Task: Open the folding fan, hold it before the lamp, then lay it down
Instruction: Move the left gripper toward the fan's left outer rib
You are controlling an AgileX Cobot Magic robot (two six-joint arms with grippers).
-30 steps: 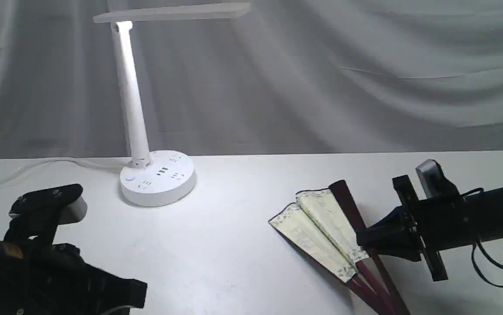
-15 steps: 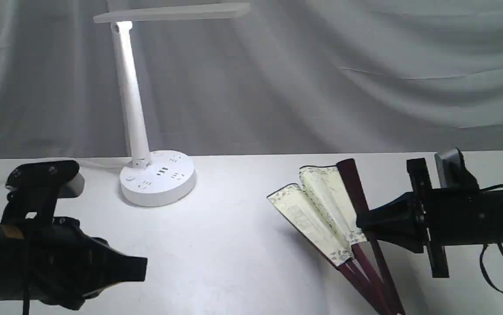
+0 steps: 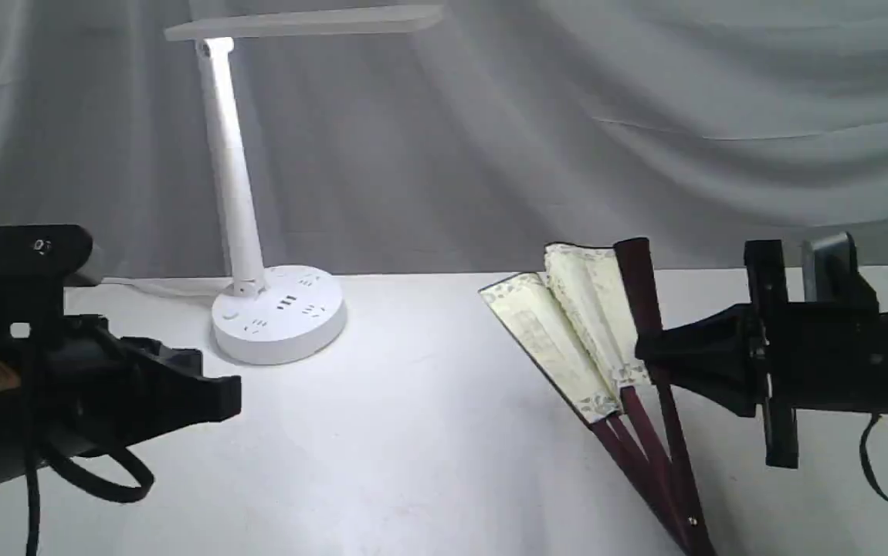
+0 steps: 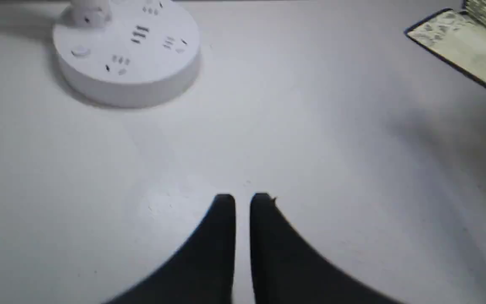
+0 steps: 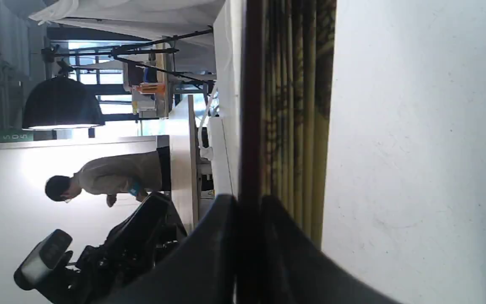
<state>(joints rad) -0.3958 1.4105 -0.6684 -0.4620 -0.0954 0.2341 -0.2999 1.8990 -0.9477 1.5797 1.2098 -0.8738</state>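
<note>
The folding fan (image 3: pixel 575 332) is partly spread, its cream pleated leaf tilted up off the table at the right and its maroon ribs running down to the pivot at the front edge. My right gripper (image 3: pixel 645 357) is shut on the fan's dark guard (image 5: pixel 249 105), just below the leaf. The white lamp (image 3: pixel 278 313) stands at the back left, its flat head lit; its round base (image 4: pixel 126 50) shows in the left wrist view. My left gripper (image 3: pixel 228 398) hovers well above the table at the front left, its fingers (image 4: pixel 226 211) nearly together and holding nothing, well apart from the fan.
A grey draped cloth (image 3: pixel 645 116) hangs behind the white table (image 3: pixel 413 432). A white cable (image 3: pixel 143 287) runs left from the lamp's base. In the right wrist view a person (image 5: pixel 112 181) stands beyond the table.
My right gripper has lifted the fan, so the leaf stands higher and more upright. The left arm has risen and swung its gripper up off the front edge.
</note>
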